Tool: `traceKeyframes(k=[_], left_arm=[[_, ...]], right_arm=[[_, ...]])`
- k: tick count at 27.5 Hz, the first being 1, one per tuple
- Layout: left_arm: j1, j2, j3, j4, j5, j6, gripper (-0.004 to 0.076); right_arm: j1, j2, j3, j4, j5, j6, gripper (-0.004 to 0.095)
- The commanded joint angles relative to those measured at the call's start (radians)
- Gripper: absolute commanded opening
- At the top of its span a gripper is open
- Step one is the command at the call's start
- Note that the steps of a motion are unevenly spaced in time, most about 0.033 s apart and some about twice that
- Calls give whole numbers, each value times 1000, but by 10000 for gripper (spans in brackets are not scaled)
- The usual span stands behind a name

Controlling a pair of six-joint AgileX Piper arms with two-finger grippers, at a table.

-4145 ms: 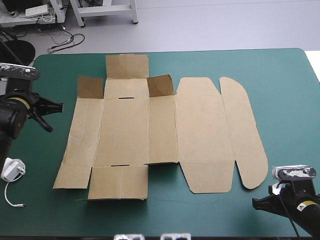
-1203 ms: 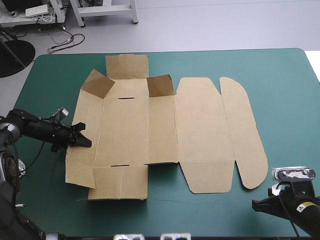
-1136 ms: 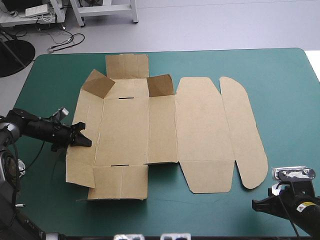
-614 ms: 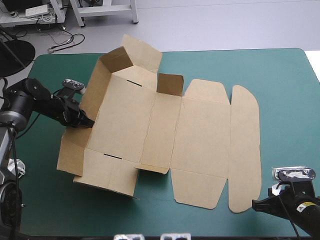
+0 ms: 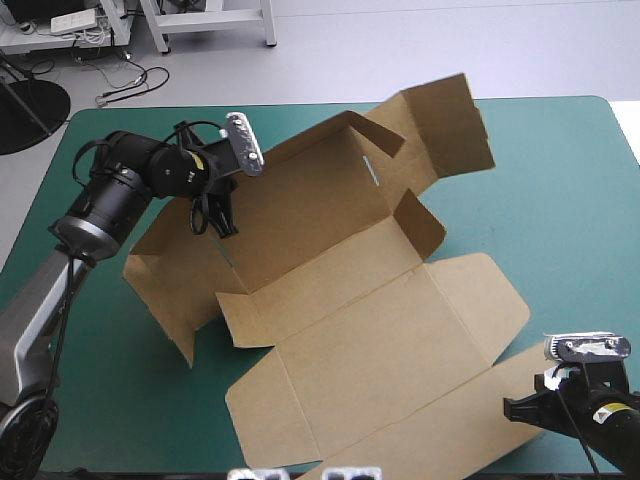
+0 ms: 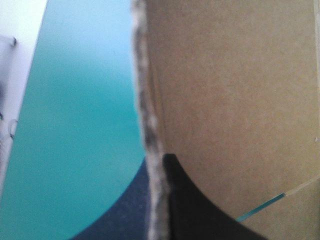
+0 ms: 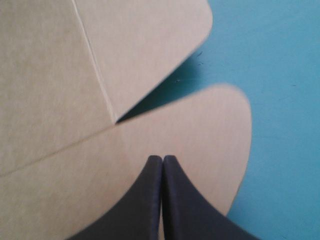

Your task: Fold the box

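Box mid-frame, half lifted, long axis run from upper left to lower right. Left gripper clenched on raised wall, upper left. Right gripper closed, empty, lower right. Lid flap seen just under it; right arm judged nearer lid.

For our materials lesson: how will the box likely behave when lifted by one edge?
Probably stiff: the box shows flat panels while the left gripper pinches one wall. Likely hinges at creases: flaps stand at different angles. Seemingly light: one pinch raises much of it.
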Motion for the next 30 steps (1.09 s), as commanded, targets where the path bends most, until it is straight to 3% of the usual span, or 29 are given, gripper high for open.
traceKeyframes(k=[1, 6, 10, 17, 24, 30], left_arm=[[-106, -45, -37, 87, -143, 51, -9], [-311, -39, -37, 306, -196, 14, -10], [-399, -16, -13, 511, -170, -261, -10], [-513, -22, 149, 799, -216, -552, -10], [-604, -37, 308, 1148, -183, -1011, -10], [-637, -38, 398, 1261, -175, -1175, -10]], right_arm=[[0, 5, -27, 48, -54, -5, -20], [0, 5, -27, 51, -73, -5, -20], [0, 5, -27, 49, -127, 29, -20], [0, 9, -40, 49, -163, 82, -20], [0, 31, -193, 42, -245, 101, -20], [0, 209, -413, 61, -228, 107, -20]])
